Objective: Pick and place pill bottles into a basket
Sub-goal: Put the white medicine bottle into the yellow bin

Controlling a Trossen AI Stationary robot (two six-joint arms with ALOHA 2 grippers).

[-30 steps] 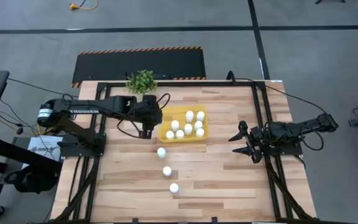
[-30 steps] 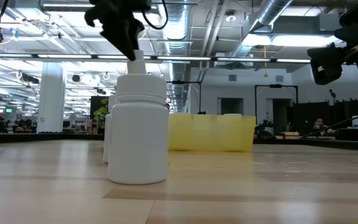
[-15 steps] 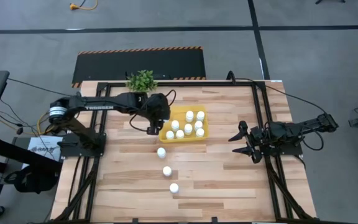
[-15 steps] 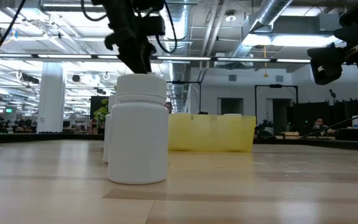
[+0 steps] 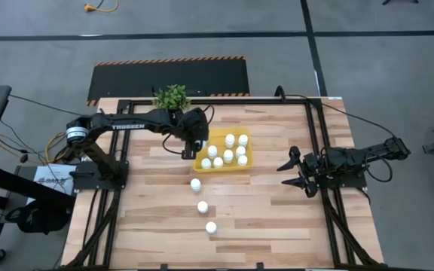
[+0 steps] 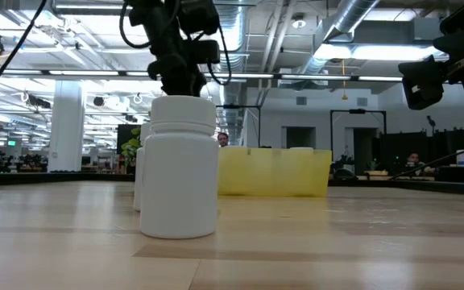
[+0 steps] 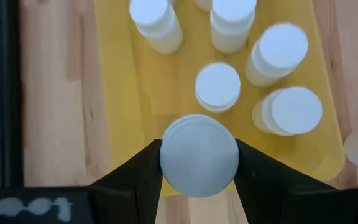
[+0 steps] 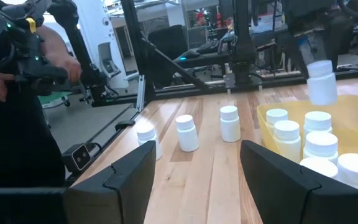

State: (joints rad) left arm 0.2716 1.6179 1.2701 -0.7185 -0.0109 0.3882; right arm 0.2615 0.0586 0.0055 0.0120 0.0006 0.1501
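Observation:
My left gripper (image 5: 194, 144) is shut on a white pill bottle (image 7: 199, 155) and holds it above the left end of the yellow tray (image 5: 241, 161). The bottle also shows in the right wrist view (image 8: 322, 84). Several white bottles (image 5: 229, 155) stand upright in the tray on their bases. Three more bottles (image 5: 195, 184) (image 5: 202, 206) (image 5: 211, 226) stand on the table nearer than the tray. My right gripper (image 5: 295, 171) is open and empty at the table's right side. My left gripper pinches the bottle's round top (image 7: 166, 163) between its two fingers (image 7: 143, 173), one on either side. The fingers come from above, pointing down. The bottle hangs upright below them (image 8: 322, 90), clear of the tray and of the bottles in it.
A small green plant (image 5: 172, 98) stands at the table's far edge, left of the tray. A black metal frame (image 5: 316, 150) runs along the table's sides. A person (image 8: 17, 93) stands beyond the table's near side. Bare wood lies to the right of the loose bottles.
My left gripper has carried the bottle toward the table's right and far edges, from beside the tray to above its left end. The bottle has stayed upright and clear of the table. The gripper has stayed shut on it.

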